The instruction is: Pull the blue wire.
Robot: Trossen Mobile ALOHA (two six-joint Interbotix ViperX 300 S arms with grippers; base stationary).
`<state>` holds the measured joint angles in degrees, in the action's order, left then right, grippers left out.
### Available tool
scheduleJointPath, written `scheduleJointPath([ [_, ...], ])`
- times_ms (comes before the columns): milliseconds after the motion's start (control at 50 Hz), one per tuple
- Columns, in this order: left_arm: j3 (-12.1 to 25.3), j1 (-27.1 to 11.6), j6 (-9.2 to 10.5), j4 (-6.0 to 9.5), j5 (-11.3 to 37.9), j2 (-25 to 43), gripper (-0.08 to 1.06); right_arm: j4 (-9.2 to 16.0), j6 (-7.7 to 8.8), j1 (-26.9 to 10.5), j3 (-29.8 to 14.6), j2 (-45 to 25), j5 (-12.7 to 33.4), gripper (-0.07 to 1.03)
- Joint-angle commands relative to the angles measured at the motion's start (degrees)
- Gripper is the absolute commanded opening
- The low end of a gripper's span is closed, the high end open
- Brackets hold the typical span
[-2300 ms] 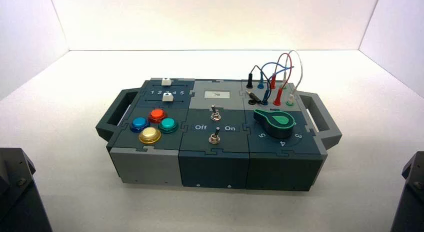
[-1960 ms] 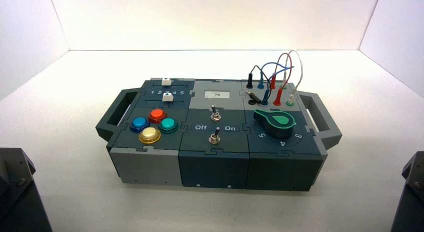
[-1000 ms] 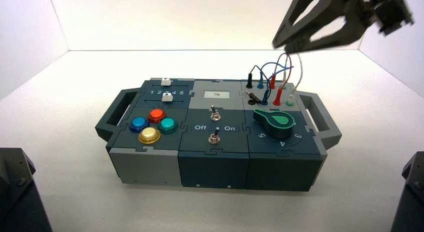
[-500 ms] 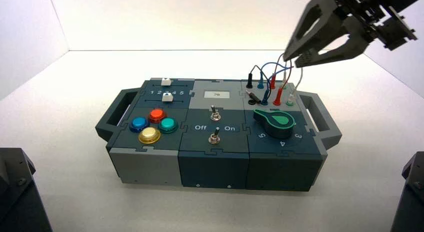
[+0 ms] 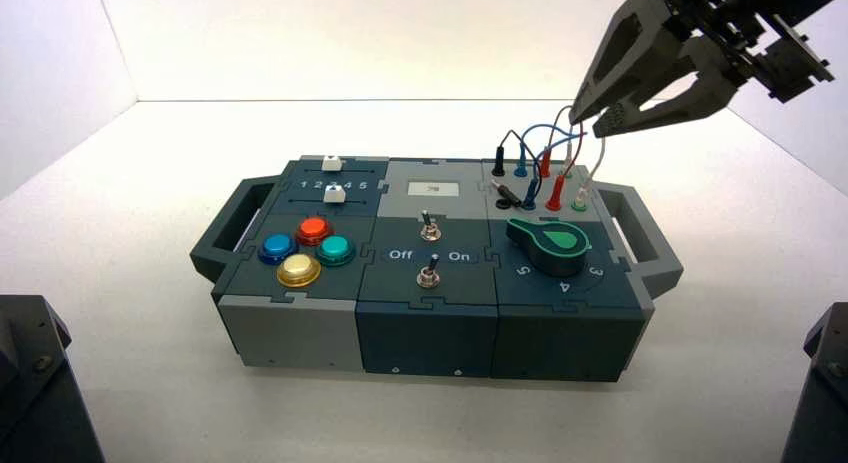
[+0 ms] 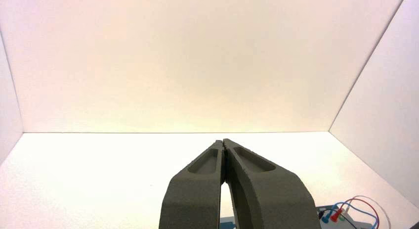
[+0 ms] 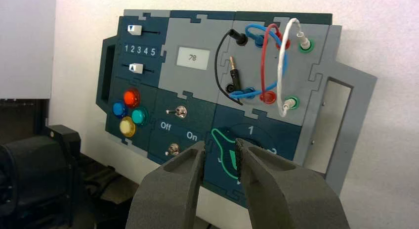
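Observation:
The blue wire [image 5: 540, 130] arches over the grey socket panel at the box's far right corner, with a blue plug in each of two sockets. In the right wrist view the blue wire [image 7: 254, 26] loops among red, black and white leads. My right gripper [image 5: 592, 120] hangs open just above and to the right of the wire loops, touching nothing. In its own view the right gripper [image 7: 220, 147] is open and empty, over the green knob [image 7: 222, 155]. My left gripper [image 6: 223, 142] is shut and empty, parked away from the box.
The red lead [image 7: 267, 51], white lead [image 7: 280, 66] and black lead [image 7: 217, 66] cross the blue one. One black plug [image 7: 232, 66] lies loose on the panel. The box [image 5: 420, 313] also bears coloured buttons [image 5: 300, 248], two toggle switches [image 5: 428, 225], sliders and a display reading 78 [image 7: 192, 57].
My right gripper came in from the upper right and dropped toward the wire loops. Over the last half second it barely moved. The box and left arm have not moved.

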<state>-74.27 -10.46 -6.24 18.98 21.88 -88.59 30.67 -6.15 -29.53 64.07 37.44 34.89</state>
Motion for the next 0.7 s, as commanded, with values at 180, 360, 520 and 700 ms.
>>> scheduleJointPath([
  [180,0.88,0.35,0.09,0.18,-0.7,0.53,-0.03,2.37,0.26,-0.26,-3.16,-3.87,-0.18,0.34],
  [360,0.97,0.35,0.0,0.09,-0.7,0.53,-0.03,2.9,0.44,-0.26,-3.6,-6.42,-0.35,0.34],
  [520,0.97,0.26,0.0,0.18,-0.7,0.53,-0.03,2.9,0.62,-0.26,-3.69,-8.0,-0.62,0.34],
  [700,0.97,0.26,0.0,0.09,-0.88,0.18,-0.03,2.9,0.62,-0.26,-4.22,-9.49,-1.49,0.34],
])
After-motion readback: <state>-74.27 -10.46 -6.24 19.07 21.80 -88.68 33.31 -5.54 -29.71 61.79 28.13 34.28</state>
